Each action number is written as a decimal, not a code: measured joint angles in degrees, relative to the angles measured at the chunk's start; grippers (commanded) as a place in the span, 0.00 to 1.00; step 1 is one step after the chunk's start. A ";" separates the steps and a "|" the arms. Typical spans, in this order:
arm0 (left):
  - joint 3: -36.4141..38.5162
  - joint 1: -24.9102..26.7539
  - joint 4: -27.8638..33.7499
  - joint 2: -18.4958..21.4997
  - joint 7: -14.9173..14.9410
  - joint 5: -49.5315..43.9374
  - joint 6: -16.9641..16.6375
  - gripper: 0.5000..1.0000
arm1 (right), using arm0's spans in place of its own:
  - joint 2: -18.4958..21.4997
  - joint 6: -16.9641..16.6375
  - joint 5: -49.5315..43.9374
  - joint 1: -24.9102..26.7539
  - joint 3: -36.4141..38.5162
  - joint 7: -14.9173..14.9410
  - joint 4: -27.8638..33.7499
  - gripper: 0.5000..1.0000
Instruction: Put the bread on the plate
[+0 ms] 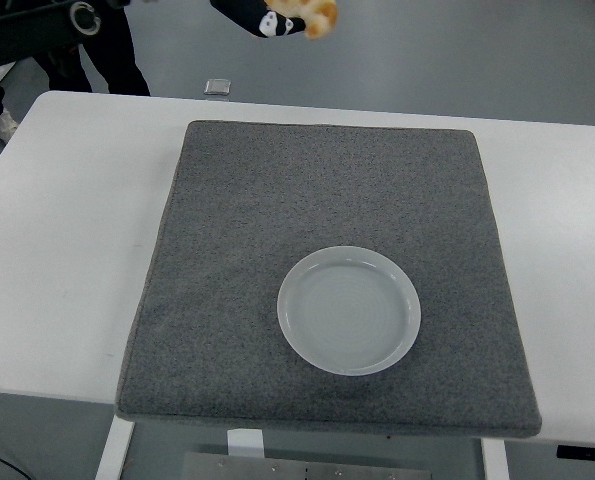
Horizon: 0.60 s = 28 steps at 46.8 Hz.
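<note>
Head view first: golden-brown, lumpy bread roll (315,17) up at the very top edge, partly cut off by the frame, raised well clear of the bench and far from its target. Gripped by the left robot hand (267,18), black fingers (245,16) curled around the roll's left side, with only the lower part of that hand showing. Likely light and soft, with a crust that dents under pressure, so better cradled than squeezed; judged easiest to hold across its thick middle, fingers wrapped round the sides, not pinched at a tapering end where it could tear or slip. Not slippery by the look of the matt crust, and not fragile beyond crumbs. Counted: one bread roll, one round pale grey plate (349,310), bare and lying flat toward the near middle of one dark grey felt mat (227,250), itself spread over one white bench (67,250). Beyond the far edge, one small grey square object (216,87) on the floor and the dark trouser legs of a person (112,50) at the upper left. No right robot hand anywhere in sight.
</note>
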<state>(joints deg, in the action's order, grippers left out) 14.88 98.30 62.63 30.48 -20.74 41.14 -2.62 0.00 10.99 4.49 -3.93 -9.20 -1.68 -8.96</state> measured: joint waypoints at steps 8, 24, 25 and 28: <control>0.04 -0.06 0.64 -6.82 1.85 -0.38 -2.07 0.00 | 0.00 0.00 -0.01 0.06 -0.03 0.01 -0.01 0.90; 0.31 -2.52 12.04 -11.42 2.19 0.51 -11.31 0.00 | 0.00 0.00 0.00 0.07 -0.04 0.01 -0.01 0.90; 0.33 -3.20 12.92 -11.61 2.19 0.72 -12.12 0.00 | 0.00 0.00 0.00 0.07 -0.04 0.01 -0.01 0.90; 0.34 -4.54 14.20 -12.17 2.15 0.94 -13.12 0.00 | 0.00 0.00 0.00 0.07 -0.03 0.02 -0.01 0.90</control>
<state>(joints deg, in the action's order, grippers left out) 15.22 93.75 76.83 18.31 -18.59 42.08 -15.74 0.00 10.99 4.48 -3.87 -9.23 -1.66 -8.97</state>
